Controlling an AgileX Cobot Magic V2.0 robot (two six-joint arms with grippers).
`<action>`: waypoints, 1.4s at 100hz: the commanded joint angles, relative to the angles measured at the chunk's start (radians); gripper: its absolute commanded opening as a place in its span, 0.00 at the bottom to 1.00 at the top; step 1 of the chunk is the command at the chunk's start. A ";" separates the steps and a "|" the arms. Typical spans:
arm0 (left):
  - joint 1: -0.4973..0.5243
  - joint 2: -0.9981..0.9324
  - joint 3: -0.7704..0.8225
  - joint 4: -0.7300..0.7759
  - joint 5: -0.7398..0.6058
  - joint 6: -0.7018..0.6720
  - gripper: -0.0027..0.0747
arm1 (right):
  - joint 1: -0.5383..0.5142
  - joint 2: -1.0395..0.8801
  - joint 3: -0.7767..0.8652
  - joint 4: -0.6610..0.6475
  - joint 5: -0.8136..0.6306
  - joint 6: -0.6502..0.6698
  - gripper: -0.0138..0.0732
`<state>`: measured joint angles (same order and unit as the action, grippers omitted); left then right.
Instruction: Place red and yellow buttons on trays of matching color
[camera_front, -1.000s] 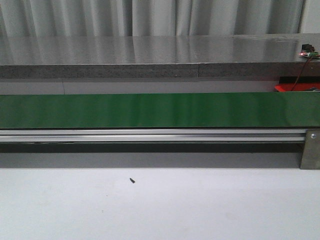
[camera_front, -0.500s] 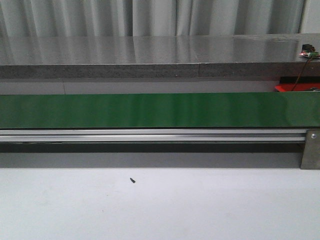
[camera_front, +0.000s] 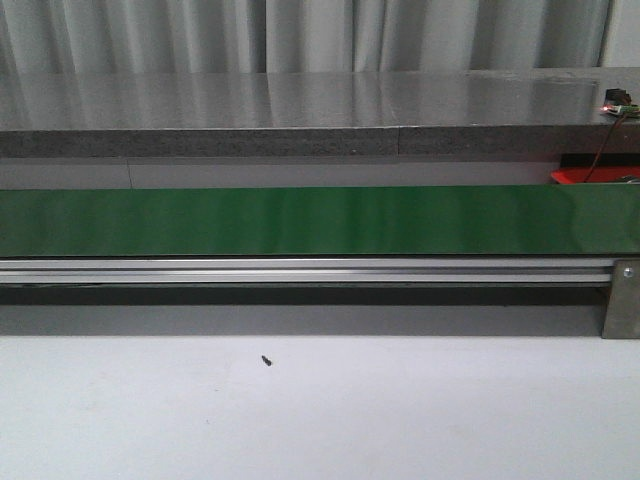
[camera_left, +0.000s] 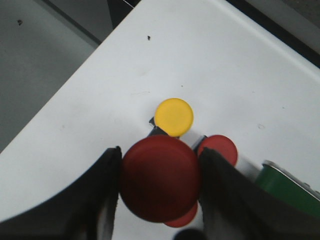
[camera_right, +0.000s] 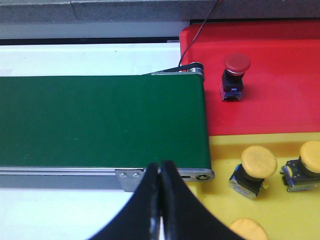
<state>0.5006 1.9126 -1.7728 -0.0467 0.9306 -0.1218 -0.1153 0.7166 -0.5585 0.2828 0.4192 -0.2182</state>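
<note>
Nothing is seen to have moved in the front view since the earlier frames: the green belt (camera_front: 300, 220) looks the same, the small dark speck (camera_front: 265, 361) lies at the same place on the desk (camera_front: 400, 420), and no arm has entered. From this it is judged that the work goes on outside that view.

In the left wrist view, the left gripper (camera_left: 159, 192) is closed on a red button (camera_left: 160, 178), whose round cap is held between the two jaws. It is judged that this button is carried above the white desk, not resting on it. Below it, one yellow button (camera_left: 173, 117) and one more red button (camera_left: 218, 148) stand on the desk, and a third red cap (camera_left: 182, 219) is partly hidden.

In the right wrist view, the right gripper (camera_right: 160, 200) has its jaws pressed together and holds nothing. One red button (camera_right: 233, 76) stands on the red tray (camera_right: 280, 100). On the yellow tray (camera_right: 280, 220), three yellow buttons are counted: one (camera_right: 255, 170) complete, one (camera_right: 305, 167) cut by the edge, and one (camera_right: 247, 230) seen only partly.

So the sorting is judged to be partly done.
</note>
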 joint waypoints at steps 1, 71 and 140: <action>-0.026 -0.101 -0.006 -0.018 -0.024 0.015 0.23 | 0.001 -0.006 -0.026 0.012 -0.072 -0.006 0.09; -0.245 -0.295 0.452 -0.065 -0.203 0.053 0.23 | 0.001 -0.006 -0.026 0.012 -0.072 -0.006 0.09; -0.236 -0.336 0.460 -0.154 -0.225 0.111 0.79 | 0.001 -0.006 -0.026 0.012 -0.072 -0.006 0.09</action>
<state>0.2578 1.6423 -1.2852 -0.1820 0.7615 -0.0173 -0.1153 0.7166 -0.5585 0.2828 0.4192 -0.2182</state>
